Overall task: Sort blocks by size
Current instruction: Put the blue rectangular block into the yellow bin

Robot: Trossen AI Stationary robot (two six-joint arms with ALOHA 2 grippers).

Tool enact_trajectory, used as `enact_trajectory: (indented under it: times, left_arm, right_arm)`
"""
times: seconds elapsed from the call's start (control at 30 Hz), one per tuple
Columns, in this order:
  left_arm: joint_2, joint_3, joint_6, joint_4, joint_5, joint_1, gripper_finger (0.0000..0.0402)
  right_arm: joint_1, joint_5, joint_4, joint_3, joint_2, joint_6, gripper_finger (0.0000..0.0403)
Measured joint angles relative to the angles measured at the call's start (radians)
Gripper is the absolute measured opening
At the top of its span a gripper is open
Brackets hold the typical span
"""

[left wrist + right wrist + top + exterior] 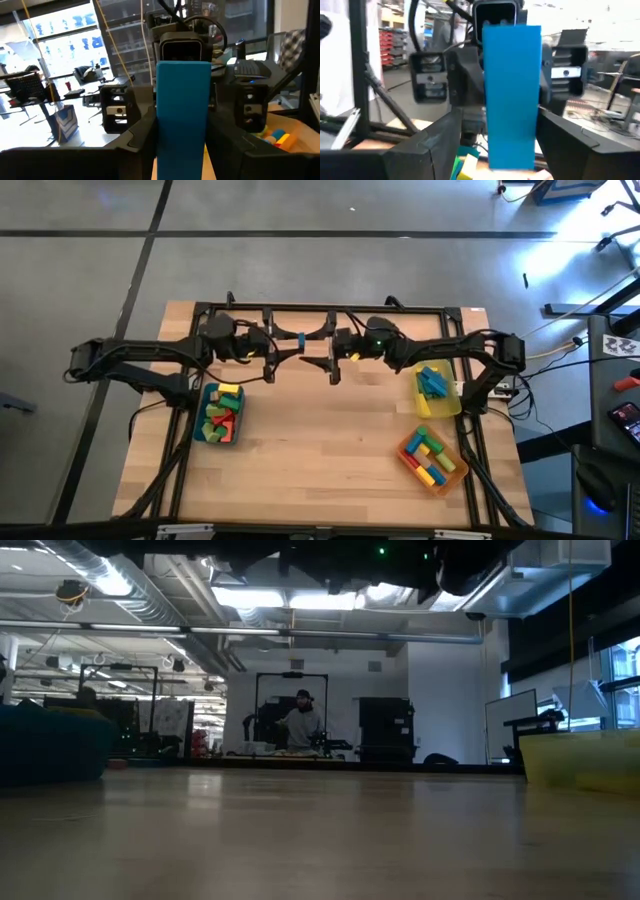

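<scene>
Blue block (300, 340) is sitting clamped in the left tool (287, 344) above the counter, the right tool (315, 345) still open around it. Each tool is facing the other across it.

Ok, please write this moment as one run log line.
phase: mid-air handover | left claw: gripping blue block | right claw: open around same block | released: not yet

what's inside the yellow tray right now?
In the yellow tray, on the table's right side, lies a heap of blue blocks, overlapping. How many there are, and whether anything lies beneath them, cannot be seen.
</scene>
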Motion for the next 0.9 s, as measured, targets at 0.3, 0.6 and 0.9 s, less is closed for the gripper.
enact_trajectory:
  times: [0.3,0.6,0.9]
  left_arm:
    - [0.047,0.001,0.014,0.03,0.001,-0.024,0.0131]
    - [0.032,0.001,0.005,0.018,0.003,-0.025,0.0131]
    - [0.03,0.001,-0.009,-0.019,0.001,-0.022,0.0169]
  right_arm:
    - [0.015,0.029,-0.043,0.023,0.027,-0.028,0.0246]
    - [0.016,0.009,-0.065,0.025,0.026,-0.06,0.0148]
    - [0.016,0.01,-0.079,0.025,0.023,-0.085,0.0136]
